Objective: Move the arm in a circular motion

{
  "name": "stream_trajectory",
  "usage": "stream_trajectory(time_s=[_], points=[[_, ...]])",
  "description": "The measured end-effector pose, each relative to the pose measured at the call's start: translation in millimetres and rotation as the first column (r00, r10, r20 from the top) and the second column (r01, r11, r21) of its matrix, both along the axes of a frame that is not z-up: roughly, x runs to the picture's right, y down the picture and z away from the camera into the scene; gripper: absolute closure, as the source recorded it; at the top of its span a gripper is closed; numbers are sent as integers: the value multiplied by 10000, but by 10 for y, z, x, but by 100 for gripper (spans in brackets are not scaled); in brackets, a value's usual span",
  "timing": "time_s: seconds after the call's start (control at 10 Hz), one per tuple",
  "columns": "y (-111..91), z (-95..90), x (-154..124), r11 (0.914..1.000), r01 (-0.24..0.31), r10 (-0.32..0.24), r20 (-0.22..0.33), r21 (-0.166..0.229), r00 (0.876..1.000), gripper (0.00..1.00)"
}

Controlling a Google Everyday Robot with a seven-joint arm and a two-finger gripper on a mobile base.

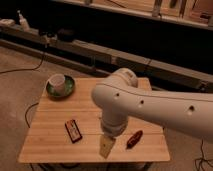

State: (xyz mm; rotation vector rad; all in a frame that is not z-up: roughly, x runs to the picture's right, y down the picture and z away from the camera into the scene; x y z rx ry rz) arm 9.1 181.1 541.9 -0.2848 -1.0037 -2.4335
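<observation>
The arm (150,107) is large, thick, white and smooth, with small dark dots along its side. It reaches in from the right across the wooden table (50,145). Its elbow bulges over the table's middle. Its gripper (106,146) is a small tan tip pointing down over the table's front edge, between the dark snack bar (73,131) and the red packet (134,139). The arm hides the table's centre.
A white cup sits in a green bowl (60,86) at the table's back left. A long dark shelf unit (100,50) runs behind the table. Cables (20,70) lie on the floor at the left. A bottle (21,20) stands on the far left ledge.
</observation>
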Motion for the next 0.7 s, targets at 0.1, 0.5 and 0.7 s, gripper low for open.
stream_trajectory(time_s=[0.1,0.5,0.7], points=[[-140,16,-287,9993,313,-328,706,213,9970,20],[-1274,777,-656,9832,222,-757,2940,1812,9528,20],[-1775,1486,53,9688,-632,-190,3259,2398,9452,20]])
